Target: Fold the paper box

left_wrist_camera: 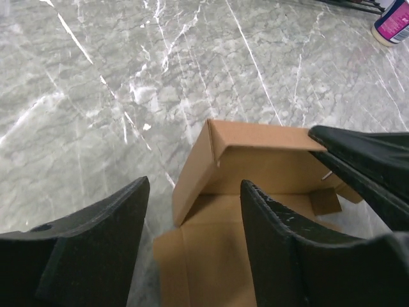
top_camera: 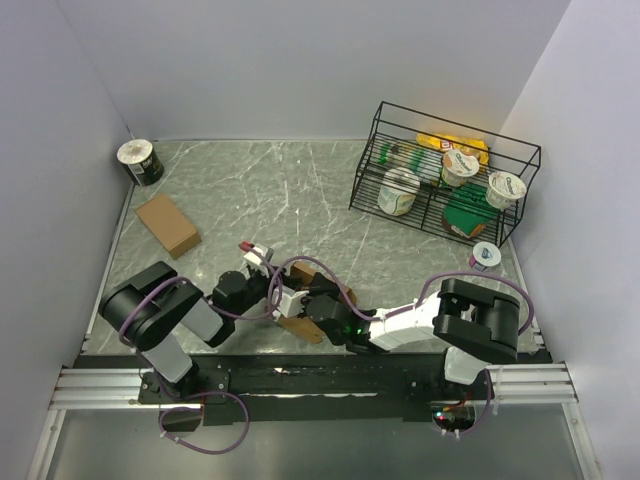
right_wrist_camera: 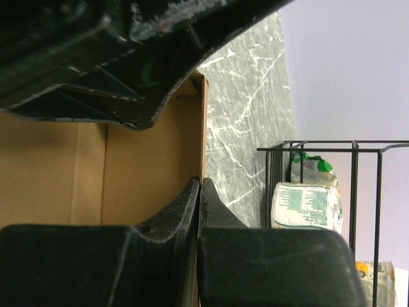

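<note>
Grey-green marbled stone makes the table [top_camera: 300, 190]. Far to the left of the paper box [left_wrist_camera: 255, 160] and well behind it, a round container [top_camera: 140, 162] with a dark label stands in the corner. Nearer, but still well left of the paper box and apart from it, lies a closed brown carton [top_camera: 168, 224].

The left gripper [left_wrist_camera: 195, 188] hangs just left of the paper box, over its flat near panel. Its fingers [left_wrist_camera: 115, 217] are spread wide and nothing is pinched between them.

The paper box lies partly folded, with one wall raised along its far side and a short wall on its left.

The right gripper [right_wrist_camera: 200, 192] reaches in from the right of the paper box. Its jaws are pressed together on the thin edge of the raised wall.

Right of the paper box a small pink-labelled cup [top_camera: 485, 256] stands. Farther back on that side is a black wire rack [top_camera: 460, 126] with tubs and packets in it.
</note>
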Robot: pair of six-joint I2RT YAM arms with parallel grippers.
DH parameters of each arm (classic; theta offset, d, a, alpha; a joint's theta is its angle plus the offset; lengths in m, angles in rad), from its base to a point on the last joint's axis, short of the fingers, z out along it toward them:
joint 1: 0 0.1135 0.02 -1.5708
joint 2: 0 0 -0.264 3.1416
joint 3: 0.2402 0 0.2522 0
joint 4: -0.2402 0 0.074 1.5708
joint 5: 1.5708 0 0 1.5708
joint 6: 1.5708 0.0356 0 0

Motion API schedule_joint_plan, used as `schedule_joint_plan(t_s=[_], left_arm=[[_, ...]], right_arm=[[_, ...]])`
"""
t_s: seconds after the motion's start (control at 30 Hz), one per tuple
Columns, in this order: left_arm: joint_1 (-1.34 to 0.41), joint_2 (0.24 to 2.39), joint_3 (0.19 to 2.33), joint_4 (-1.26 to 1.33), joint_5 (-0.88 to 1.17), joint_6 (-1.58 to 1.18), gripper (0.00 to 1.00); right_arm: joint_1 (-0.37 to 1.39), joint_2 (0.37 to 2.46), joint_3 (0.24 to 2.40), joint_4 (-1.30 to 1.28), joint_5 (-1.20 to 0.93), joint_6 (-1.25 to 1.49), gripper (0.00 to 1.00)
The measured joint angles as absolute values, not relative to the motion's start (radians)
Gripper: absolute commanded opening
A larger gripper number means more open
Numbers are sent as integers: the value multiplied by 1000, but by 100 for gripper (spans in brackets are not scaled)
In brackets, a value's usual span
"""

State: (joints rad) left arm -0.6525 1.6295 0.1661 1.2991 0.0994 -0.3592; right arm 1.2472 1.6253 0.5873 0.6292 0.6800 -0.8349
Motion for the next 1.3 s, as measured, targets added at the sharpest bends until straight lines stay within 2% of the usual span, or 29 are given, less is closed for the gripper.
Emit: schedule_joint_plan(t_s=[0.33, 0.6, 0.87, 1.3], left_arm=[[-648, 1689, 212, 1299, 99, -352, 37], [-648, 1710, 220, 1299, 94, -348, 33], [-677, 1712, 231, 1299, 34, -316, 19], [-775, 1702, 235, 1285, -200, -301, 15]], right_arm=[[1247, 1625, 587, 629, 680, -835, 0], [1247, 1626, 587, 629, 680, -834, 0], [1243, 1626, 587, 629, 676, -828, 0], [1239, 1625, 581, 637, 662, -831, 0]])
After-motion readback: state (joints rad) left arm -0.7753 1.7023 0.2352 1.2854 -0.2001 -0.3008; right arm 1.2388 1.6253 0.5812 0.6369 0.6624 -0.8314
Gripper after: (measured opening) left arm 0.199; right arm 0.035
